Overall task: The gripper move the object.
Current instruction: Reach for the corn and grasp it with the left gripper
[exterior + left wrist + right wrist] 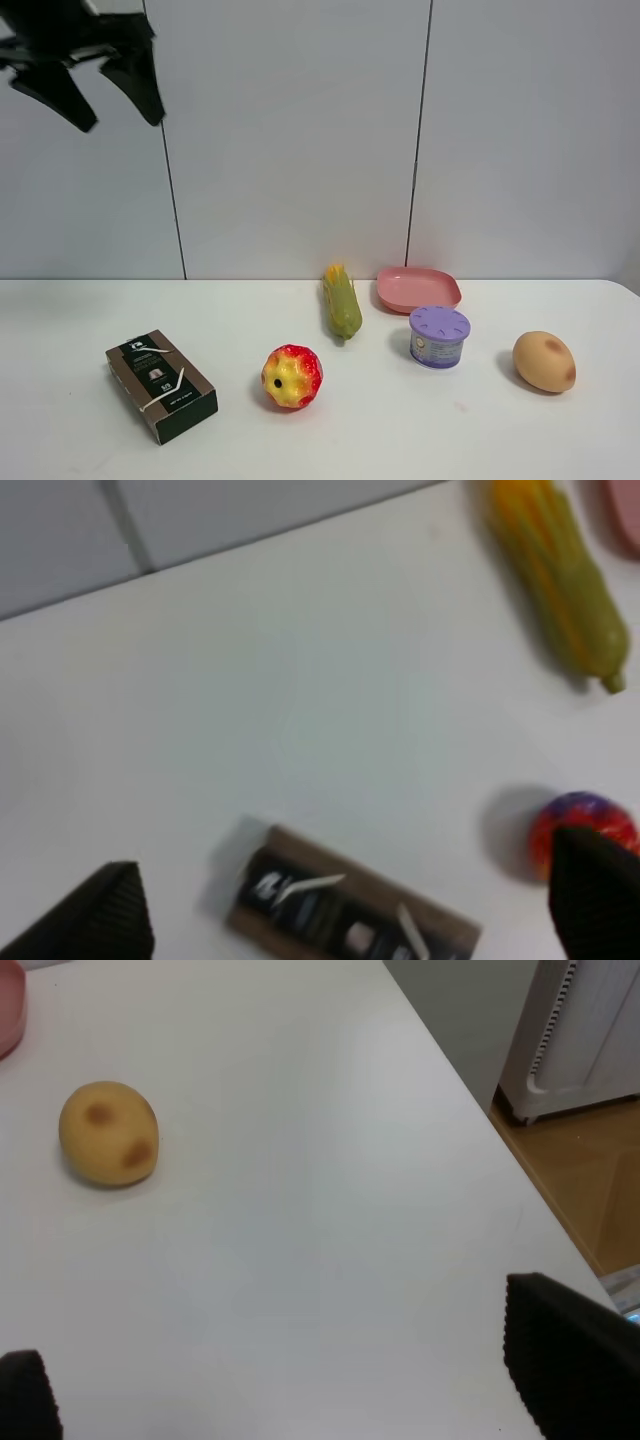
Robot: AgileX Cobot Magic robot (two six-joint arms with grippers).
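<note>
High above the left of the white table [60, 330], we are holding our dark left gripper [118, 112] spread open and empty, likely for a clear approach, while the green-husked, yellow-tipped toy corn cob [341, 303] is lying untouched just beside the pink square plastic plate [400, 298].

count | toy corn cob [341, 303]: 1 | red-yellow round fruit [292, 376]: 1 | tan potato [544, 361]: 1 | pink plate [418, 288]: 1 | purple-lidded tub [439, 337]: 1 | dark box [161, 386]: 1 | total on bench [80, 320]: 6
</note>
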